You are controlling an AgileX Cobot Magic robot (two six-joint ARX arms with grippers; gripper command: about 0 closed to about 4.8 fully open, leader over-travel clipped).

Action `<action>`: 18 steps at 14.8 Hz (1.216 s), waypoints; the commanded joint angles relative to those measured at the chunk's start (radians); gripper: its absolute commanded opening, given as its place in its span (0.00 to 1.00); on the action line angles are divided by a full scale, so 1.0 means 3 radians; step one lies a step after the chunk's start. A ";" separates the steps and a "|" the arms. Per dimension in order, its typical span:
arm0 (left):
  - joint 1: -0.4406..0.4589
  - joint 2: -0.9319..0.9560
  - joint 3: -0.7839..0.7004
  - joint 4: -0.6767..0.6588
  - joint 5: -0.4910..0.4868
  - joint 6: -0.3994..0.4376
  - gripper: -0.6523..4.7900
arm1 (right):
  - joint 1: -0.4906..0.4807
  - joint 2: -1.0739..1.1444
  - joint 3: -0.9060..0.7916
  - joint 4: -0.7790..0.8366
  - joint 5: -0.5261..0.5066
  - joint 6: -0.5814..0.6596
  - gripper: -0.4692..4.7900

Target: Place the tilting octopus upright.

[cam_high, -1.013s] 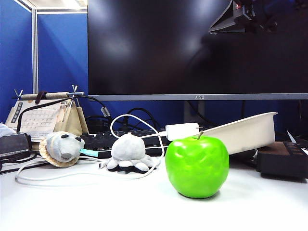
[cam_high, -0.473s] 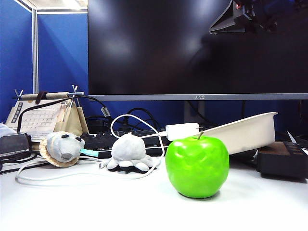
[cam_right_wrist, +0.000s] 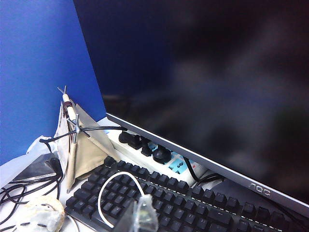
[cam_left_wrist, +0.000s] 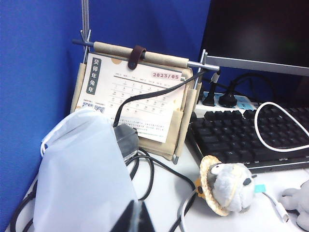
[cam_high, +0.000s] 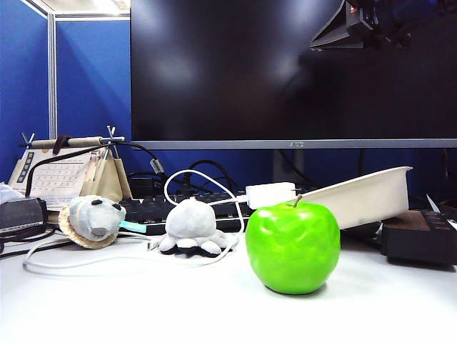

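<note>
The small light grey octopus (cam_high: 191, 226) sits on the white table with its dome up and its black-edged tentacles spread beneath it, between the plush animal head and the green apple. One edge of the octopus (cam_left_wrist: 298, 207) shows in the left wrist view. My left gripper (cam_left_wrist: 136, 218) is shut and empty, low over the white bag, well away from the octopus. My right gripper (cam_right_wrist: 140, 216) hangs high above the keyboard with its fingertips together and nothing between them. The right arm (cam_high: 355, 26) shows at the upper right of the exterior view.
A green apple (cam_high: 293, 246) stands in front at the middle. A grey plush animal head (cam_high: 91, 220) with a tan ruff lies to the left. Behind are a black keyboard (cam_high: 153, 213), white cable (cam_high: 86, 263), desk calendar (cam_high: 64, 171), monitor (cam_high: 293, 71), white tray (cam_high: 371, 193) and white bag (cam_left_wrist: 82, 179).
</note>
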 commanded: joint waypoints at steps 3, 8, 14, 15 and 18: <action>0.0000 -0.0008 0.0001 0.0031 0.0013 -0.0009 0.11 | 0.0005 -0.0003 0.0011 0.0029 -0.0037 -0.0013 0.09; 0.0001 -0.0008 0.0001 0.0032 0.0014 -0.0008 0.11 | 0.0006 -0.0003 0.0010 0.0031 -0.0009 -0.0034 0.09; 0.0001 -0.0008 0.0001 0.0031 0.0014 -0.0009 0.11 | 0.0001 -0.0407 0.0010 -0.0425 0.0033 -0.0048 0.09; 0.0001 -0.0008 0.0001 0.0032 0.0014 -0.0008 0.11 | 0.0001 -0.0624 0.0010 -0.0657 0.0097 -0.0052 0.09; 0.0001 -0.0008 0.0001 0.0032 0.0015 -0.0008 0.11 | 0.0001 -0.1509 0.0010 -0.1381 0.0371 -0.0061 0.09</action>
